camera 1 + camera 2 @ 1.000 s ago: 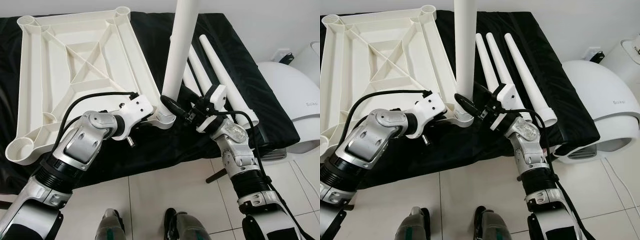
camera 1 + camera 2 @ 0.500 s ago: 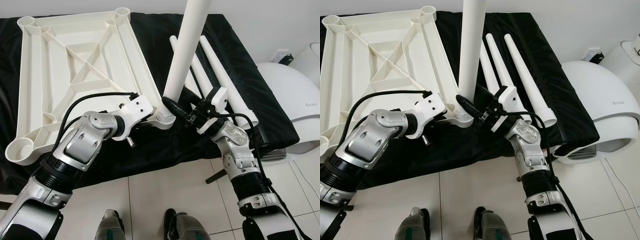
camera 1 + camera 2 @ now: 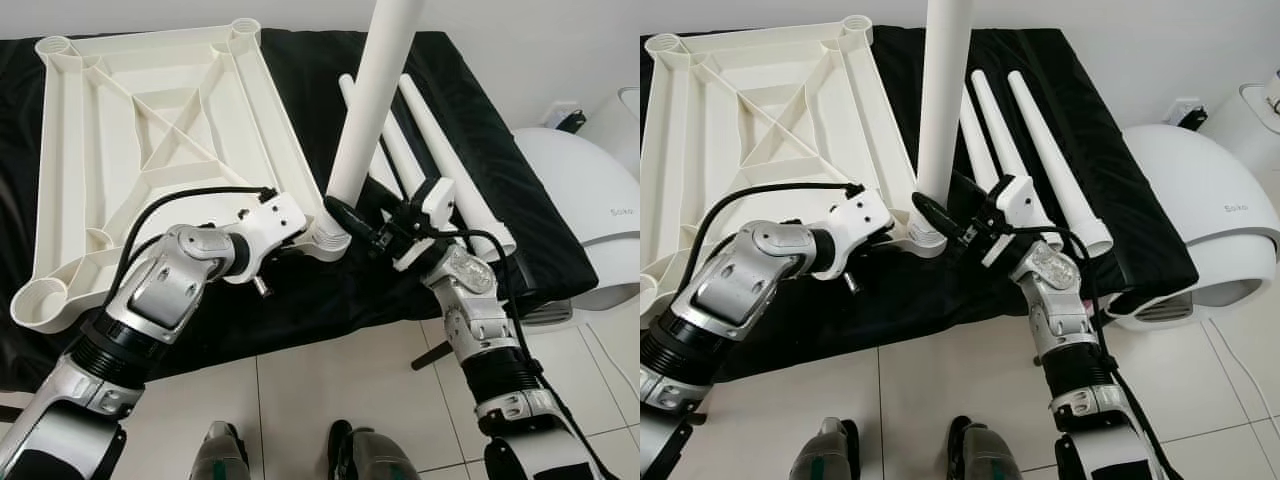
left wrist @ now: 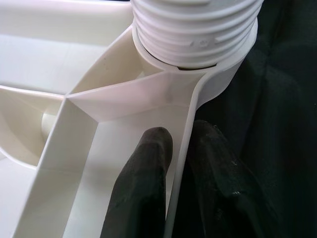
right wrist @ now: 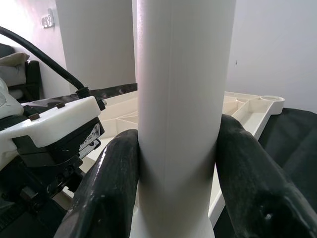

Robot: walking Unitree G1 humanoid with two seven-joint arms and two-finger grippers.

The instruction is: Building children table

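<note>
A white tabletop point(image 3: 150, 130) lies upside down on a black cloth, its ribs facing up. One white leg point(image 3: 372, 95) stands in the near right corner socket point(image 3: 325, 238), leaning slightly right; its threaded end point(image 4: 195, 29) sits in the socket. My right gripper point(image 3: 340, 212) is shut on the leg point(image 5: 176, 99) just above the socket. The tabletop's edge rib point(image 4: 181, 163) beside that socket is pinched by my left gripper point(image 4: 178, 163), which is shut on it. Three more legs point(image 3: 1040, 150) lie side by side on the cloth behind my right arm.
The black cloth point(image 3: 300, 290) covers a low platform whose near edge meets a white tile floor point(image 3: 300, 400). A rounded white appliance point(image 3: 1200, 220) stands at the right. My feet point(image 3: 280, 450) are on the tiles below.
The upright leg has tipped from nearly vertical to leaning slightly right at its top. My right wrist shifted a little with it. The left gripper has stayed on the rib.
</note>
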